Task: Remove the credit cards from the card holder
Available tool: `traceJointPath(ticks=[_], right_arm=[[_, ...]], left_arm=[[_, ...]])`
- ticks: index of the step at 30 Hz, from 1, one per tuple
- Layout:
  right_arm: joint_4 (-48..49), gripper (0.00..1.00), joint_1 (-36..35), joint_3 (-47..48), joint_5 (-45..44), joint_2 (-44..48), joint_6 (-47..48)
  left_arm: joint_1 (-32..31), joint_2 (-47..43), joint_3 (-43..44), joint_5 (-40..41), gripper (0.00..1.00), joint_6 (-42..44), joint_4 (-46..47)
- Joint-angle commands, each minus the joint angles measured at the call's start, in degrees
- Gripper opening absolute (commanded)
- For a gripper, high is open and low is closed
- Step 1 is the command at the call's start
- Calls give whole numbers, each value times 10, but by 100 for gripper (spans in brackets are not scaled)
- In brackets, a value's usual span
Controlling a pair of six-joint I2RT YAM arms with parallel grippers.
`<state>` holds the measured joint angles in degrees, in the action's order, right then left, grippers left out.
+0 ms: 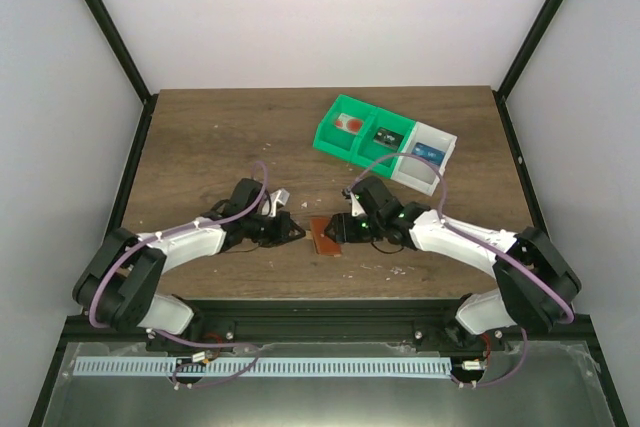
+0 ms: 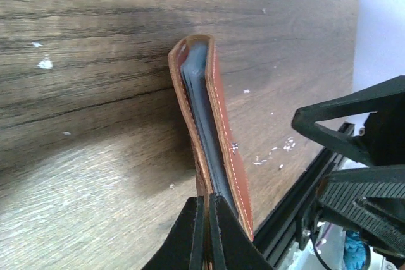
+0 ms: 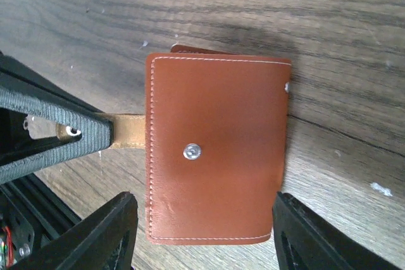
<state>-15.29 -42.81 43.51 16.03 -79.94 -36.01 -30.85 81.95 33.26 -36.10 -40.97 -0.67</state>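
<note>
- reddish-brown leather folding card holder (image 1: 325, 237) is held above the wood-grain table (image 1: 200, 137), between both grippers, near the front edge
- it's up on edge: long axis roughly near-to-far in top view, broad face toward the right gripper (image 3: 202, 200)
- left gripper (image 2: 205, 210): jaws pinched tight on the card holder's tan strap tab (image 3: 130, 131)
- right gripper: jaws wide, one each side of the card holder
- count: one card holder, one metal snap stud (image 3: 192, 151), three tray compartments (image 1: 335, 144) (two green, one white)
- only the left wrist view shows dark layers between the covers; only the right wrist view shows the stud clearly
</note>
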Motion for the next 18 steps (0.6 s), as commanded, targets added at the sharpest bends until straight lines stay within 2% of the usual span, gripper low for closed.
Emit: traceJointPath(ticks=[1, 13, 18], right_arm=[[-14, 62, -19, 35, 4, -7, 16], [-20, 64, -43, 56, -26, -44, 22], [-49, 43, -43, 62, -82, -48, 27]], left_arm=[[0, -21, 11, -26, 0, -22, 18], [0, -30, 9, -46, 0, -44, 34], [0, -30, 7, -45, 0, -39, 28]])
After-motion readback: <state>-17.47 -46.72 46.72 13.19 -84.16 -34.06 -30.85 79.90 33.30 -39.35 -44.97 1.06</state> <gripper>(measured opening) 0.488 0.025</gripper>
